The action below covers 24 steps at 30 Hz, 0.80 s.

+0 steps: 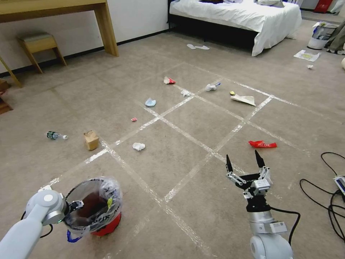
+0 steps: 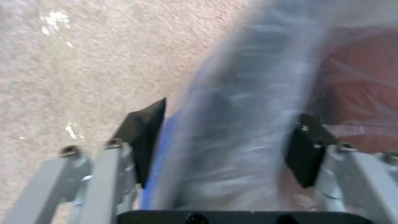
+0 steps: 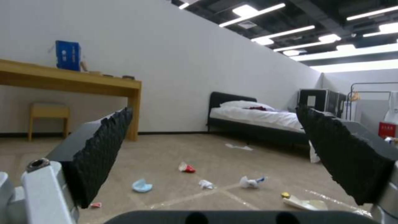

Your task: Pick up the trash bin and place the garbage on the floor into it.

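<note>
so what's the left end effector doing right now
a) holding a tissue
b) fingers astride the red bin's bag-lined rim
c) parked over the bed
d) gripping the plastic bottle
b: the left end effector has one finger outside and one inside the bag-lined rim of the trash bin, which the head view shows at the robot's left; whether it is clamped can't be told.

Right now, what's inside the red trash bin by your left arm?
The trash bin holds a crinkled clear bag liner over a dark interior; a small yellow-green piece shows against the liner on the right side. The left end effector at the rim and the bag's folds hide the near side and bottom.
</note>
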Motion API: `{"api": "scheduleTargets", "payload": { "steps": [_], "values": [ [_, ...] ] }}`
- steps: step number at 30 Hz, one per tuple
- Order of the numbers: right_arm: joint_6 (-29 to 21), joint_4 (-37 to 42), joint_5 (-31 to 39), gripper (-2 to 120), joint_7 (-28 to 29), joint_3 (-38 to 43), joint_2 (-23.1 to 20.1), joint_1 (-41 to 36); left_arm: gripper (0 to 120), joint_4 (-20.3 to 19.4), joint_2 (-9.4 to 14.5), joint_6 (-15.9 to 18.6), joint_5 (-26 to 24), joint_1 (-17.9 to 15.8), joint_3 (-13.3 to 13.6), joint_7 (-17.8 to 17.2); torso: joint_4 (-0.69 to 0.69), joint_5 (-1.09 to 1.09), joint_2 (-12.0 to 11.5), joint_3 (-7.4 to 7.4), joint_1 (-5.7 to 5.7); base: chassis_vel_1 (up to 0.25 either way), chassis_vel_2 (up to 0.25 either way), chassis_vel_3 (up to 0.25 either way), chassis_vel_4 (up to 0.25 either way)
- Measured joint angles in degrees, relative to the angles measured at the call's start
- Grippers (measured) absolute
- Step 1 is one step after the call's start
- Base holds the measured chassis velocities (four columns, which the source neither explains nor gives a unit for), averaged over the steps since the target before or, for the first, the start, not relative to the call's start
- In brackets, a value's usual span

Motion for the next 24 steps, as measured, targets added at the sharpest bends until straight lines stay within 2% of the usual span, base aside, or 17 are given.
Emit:
{"api": "scheduleTargets", "payload": {
  "steps": [1, 4, 6, 7, 9, 10, 14, 16, 24],
  "values": [
    [-0.09, -0.21, -0.04, 100, 0.11, -0.12, 0.10, 0.19, 52, -0.54, 0.65, 0.04, -0.22, 0.52, -0.51, -0.08, 0.00, 0.04, 0.00, 0.00, 0.00, 0.000, 0.000, 0.000, 0.000],
    [-0.14, -0.34, -0.08, 100, 0.19, -0.26, 0.20, 0.30, 46, -0.84, 1.14, 0.04, -0.30, 0.96, -0.80, -0.14, -0.01, 0.03, 0.00, 0.00, 0.00, 0.000, 0.000, 0.000, 0.000],
    [-0.31, -0.40, -0.24, 100, 0.28, -0.60, 0.45, 0.45, 34, -1.23, 1.73, 0.05, -0.35, 1.57, -1.18, -0.16, 0.00, 0.04, 0.00, 0.00, 0.00, 0.000, 0.000, 0.000, 0.000],
    [-0.31, -0.40, -0.24, 100, 0.28, -0.60, 0.45, 0.45, 34, -1.23, 1.73, 0.05, -0.35, 1.57, -1.18, -0.16, 0.00, 0.04, 0.00, 0.00, 0.00, 0.000, 0.000, 0.000, 0.000],
    [-0.45, -0.46, -0.34, 100, 0.55, -0.67, 0.58, 0.48, 22, -1.52, 1.81, 0.05, -0.30, 2.01, -1.38, -0.32, 0.00, 0.04, 0.00, 0.00, 0.00, 0.000, 0.000, 0.000, 0.000],
    [-0.45, -0.46, -0.34, 100, 0.55, -0.67, 0.58, 0.48, 22, -1.52, 1.81, 0.05, -0.30, 2.01, -1.38, -0.32, 0.00, 0.04, 0.00, 0.00, 0.00, 0.000, 0.000, 0.000, 0.000],
    [-0.53, -0.46, -0.37, 100, 0.85, -0.59, 0.51, 0.47, 8, -2.55, 1.81, -0.02, -0.04, 3.17, -1.86, -0.96, -0.01, 0.06, 0.00, -0.01, 0.00, 0.000, 0.000, 0.000, 0.000],
    [-0.53, -0.46, -0.38, 100, 0.87, -0.50, 0.44, 0.48, 3, -3.32, 1.79, -0.17, -0.18, 3.89, -2.30, -0.96, -0.01, 0.06, 0.01, -0.02, 0.00, 0.000, 0.000, 0.000, 0.000],
    [-0.54, -0.38, -0.49, 100, 1.01, -0.64, 0.59, 0.35, 3, -5.41, 0.95, -0.19, -0.66, 6.40, -3.68, -1.06, 0.01, 0.07, 0.00, -0.02, 0.00, 0.000, 0.000, 0.000, 0.000]
  ]
}}
